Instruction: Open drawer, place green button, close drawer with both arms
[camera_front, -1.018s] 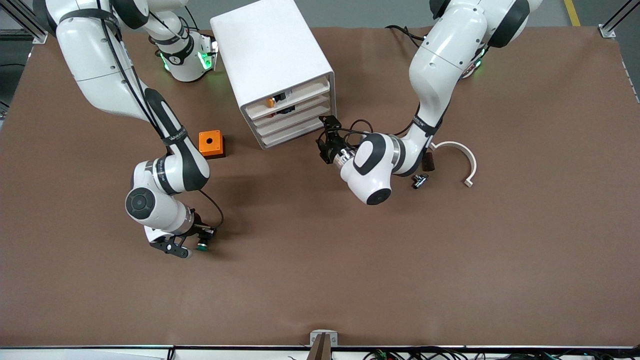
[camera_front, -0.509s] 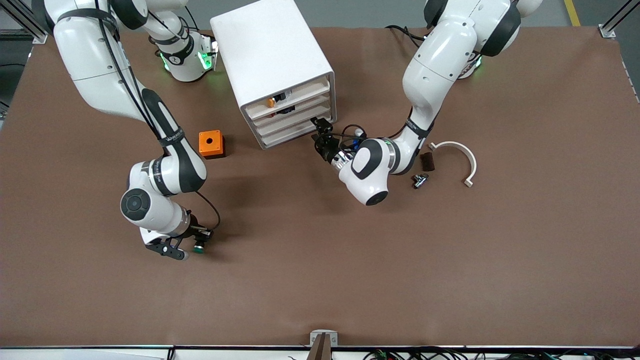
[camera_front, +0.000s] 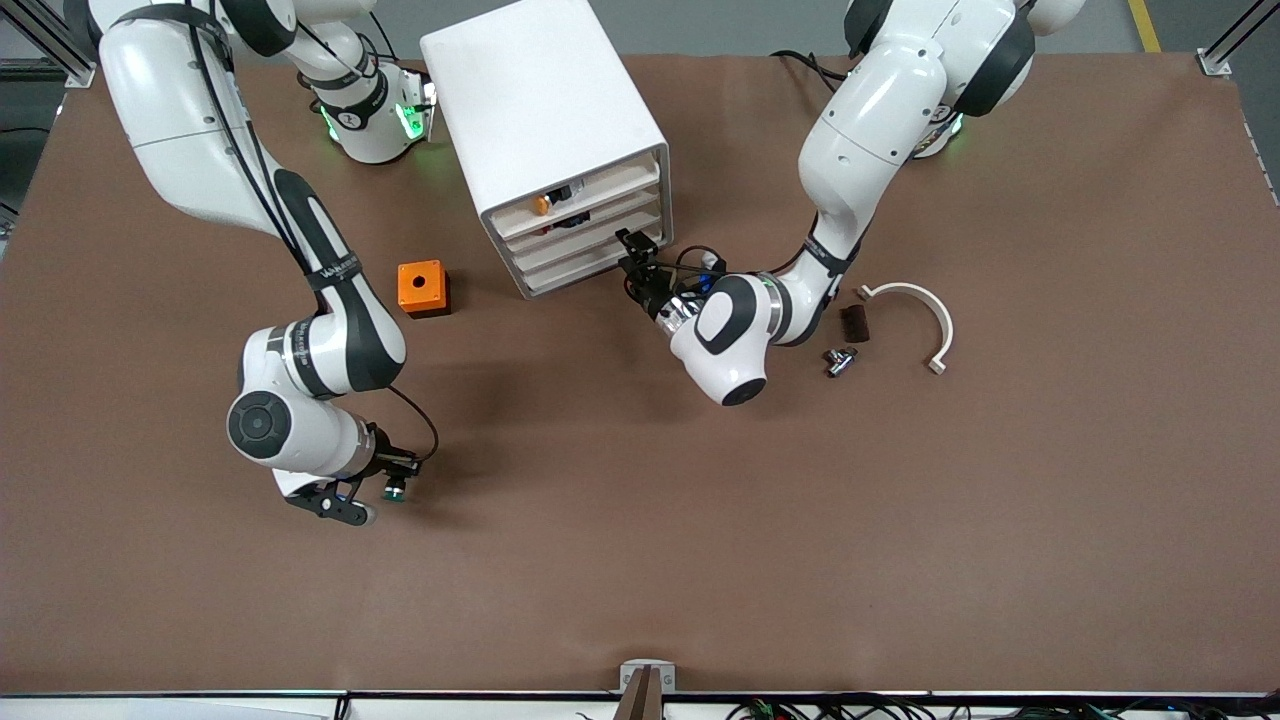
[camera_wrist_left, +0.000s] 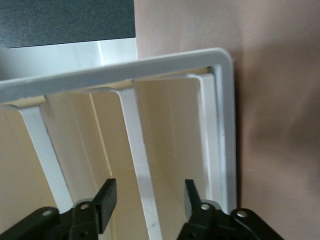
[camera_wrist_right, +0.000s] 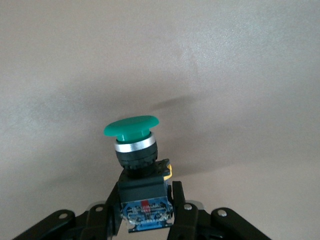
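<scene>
The button, with a green cap (camera_wrist_right: 131, 126) and a black-blue body, is held in my right gripper (camera_wrist_right: 145, 212), which is shut on its body. In the front view this gripper (camera_front: 380, 492) holds the button (camera_front: 396, 490) low over the bare table, toward the right arm's end. My left gripper (camera_front: 630, 250) is open at the lower drawer fronts of the white drawer cabinet (camera_front: 540, 110). In the left wrist view its fingers (camera_wrist_left: 106, 202) straddle a white drawer ridge (camera_wrist_left: 142, 165). All the drawers look shut.
An orange-capped button (camera_front: 541, 205) shows in the cabinet's top slot. An orange box (camera_front: 421, 287) sits beside the cabinet toward the right arm's end. A white curved piece (camera_front: 929, 298), a dark block (camera_front: 853, 322) and a small metal part (camera_front: 838, 360) lie by the left arm.
My left gripper has moved in closer to the cabinet's drawer fronts. My right gripper has risen slightly with the button in it.
</scene>
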